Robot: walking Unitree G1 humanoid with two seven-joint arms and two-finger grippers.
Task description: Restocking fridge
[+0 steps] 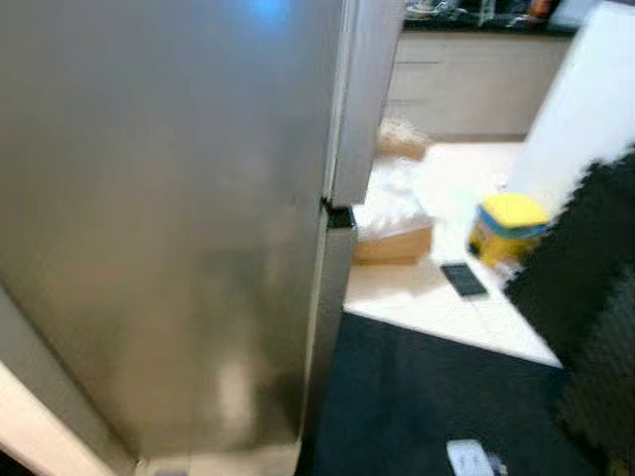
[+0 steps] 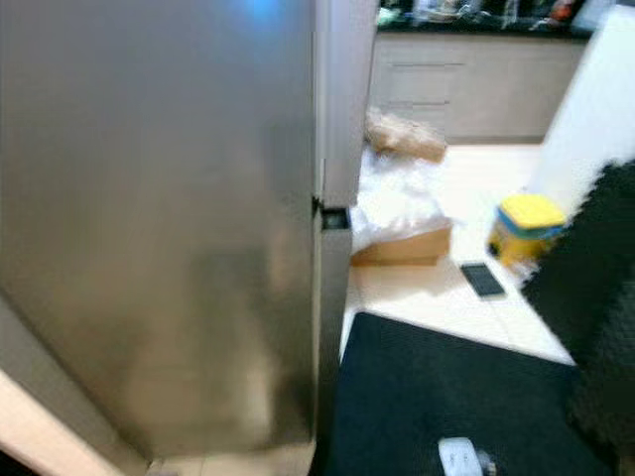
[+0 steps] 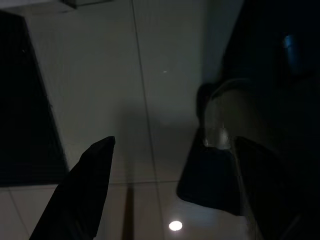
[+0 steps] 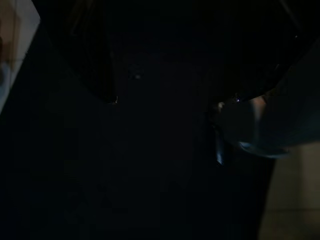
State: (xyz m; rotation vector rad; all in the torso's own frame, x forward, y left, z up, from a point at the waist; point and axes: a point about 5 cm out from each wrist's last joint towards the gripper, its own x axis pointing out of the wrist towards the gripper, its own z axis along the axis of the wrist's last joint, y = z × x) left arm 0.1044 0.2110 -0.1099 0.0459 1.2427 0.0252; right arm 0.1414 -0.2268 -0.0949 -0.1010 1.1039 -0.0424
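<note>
Pale floor tiles (image 3: 100, 75) lie beneath the left gripper (image 3: 170, 165) — fingers spread apart, holding nothing.

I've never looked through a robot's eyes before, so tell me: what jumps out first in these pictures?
The big steel fridge stands very close on the left, doors shut. Past its edge, on the pale floor, a yellow-lidded tub catches the eye, with a dark phone-like slab lying before it and a cardboard box stuffed with white wrapping beside the fridge. Nearer lies a dark mat.
</note>
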